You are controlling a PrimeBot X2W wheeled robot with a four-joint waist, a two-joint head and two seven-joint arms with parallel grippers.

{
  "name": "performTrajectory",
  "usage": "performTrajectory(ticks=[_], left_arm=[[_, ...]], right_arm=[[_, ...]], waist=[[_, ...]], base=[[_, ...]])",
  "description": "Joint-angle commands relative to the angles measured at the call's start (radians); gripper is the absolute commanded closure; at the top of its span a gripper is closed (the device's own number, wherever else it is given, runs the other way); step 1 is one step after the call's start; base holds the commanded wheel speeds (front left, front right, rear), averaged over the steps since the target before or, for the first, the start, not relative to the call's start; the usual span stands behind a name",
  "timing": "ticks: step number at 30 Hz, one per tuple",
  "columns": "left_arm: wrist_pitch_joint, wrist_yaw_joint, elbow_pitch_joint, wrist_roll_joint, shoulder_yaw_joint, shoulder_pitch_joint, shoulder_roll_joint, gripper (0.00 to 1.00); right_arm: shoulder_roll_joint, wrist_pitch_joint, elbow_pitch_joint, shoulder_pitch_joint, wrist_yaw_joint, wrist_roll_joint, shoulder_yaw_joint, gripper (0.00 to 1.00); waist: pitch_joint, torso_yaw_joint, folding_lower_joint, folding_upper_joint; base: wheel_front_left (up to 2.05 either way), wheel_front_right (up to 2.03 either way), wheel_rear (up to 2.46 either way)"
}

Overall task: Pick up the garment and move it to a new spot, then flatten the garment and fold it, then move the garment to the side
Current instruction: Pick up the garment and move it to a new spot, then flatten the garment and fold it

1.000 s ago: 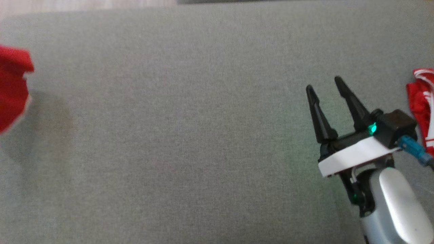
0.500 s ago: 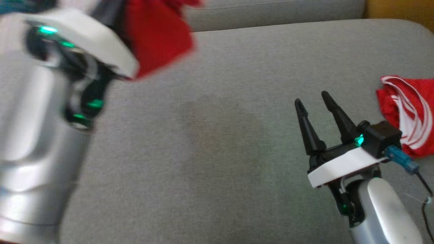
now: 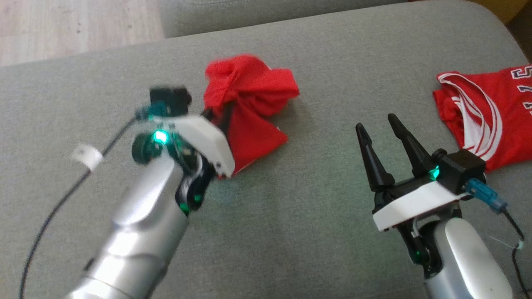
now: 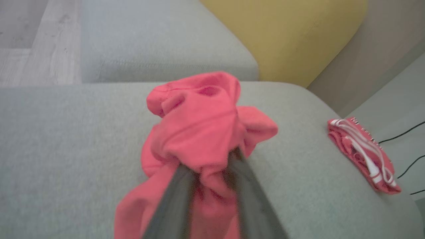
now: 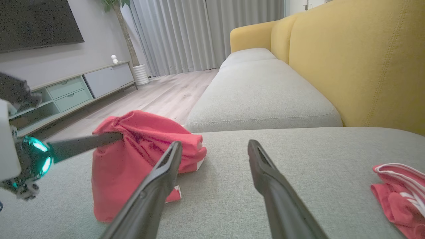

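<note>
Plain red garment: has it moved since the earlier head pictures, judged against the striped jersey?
Yes. Clamped in the left gripper, the plain red garment has travelled rightward, ending much nearer the striped jersey; the camera shifted too.

The left gripper point(image 4: 212, 164) has its fingertips buried in the bunched red garment point(image 3: 249, 104). Left of the garment, that arm point(image 3: 141, 224) is blurred. Well right of the garment, a striped jersey point(image 3: 486, 120) runs off the picture's edge, lettering partly visible.
</note>
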Motion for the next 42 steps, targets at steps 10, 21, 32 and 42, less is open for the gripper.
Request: performTrajectory(ticks=[10,21,32,42], left_arm=[[-0.220,-0.064,0.035,-0.030,0.045,0.028,0.007,0.00],[-0.456,0.025,-0.198,0.061,0.153,0.255,0.197,0.00],[-0.469,0.176,-0.413,0.127,0.308,0.535,0.276,0.00],[-0.432,0.214,-0.518,0.123,0.310,0.585,0.296,0.00]], right_arm=[[-0.001,-0.004,-0.028,-0.010,0.008,0.002,-0.012,0.00],[0.001,0.019,-0.052,0.054,0.008,-0.004,-0.062,0.00],[0.010,0.041,-0.033,0.113,0.008,-0.010,-0.104,0.00],[0.017,0.047,-0.037,0.112,0.008,-0.015,-0.095,0.00]], waist=[[-0.066,0.081,-0.0001,0.0000],[-0.106,0.146,-0.0001,0.0000],[-0.126,0.150,-0.0001,0.0000],[-0.119,0.147,-0.0001,0.0000]], base=[[0.00,0.00,0.00],[0.00,0.00,0.00],[0.00,0.00,0.00],[0.00,0.00,0.00]])
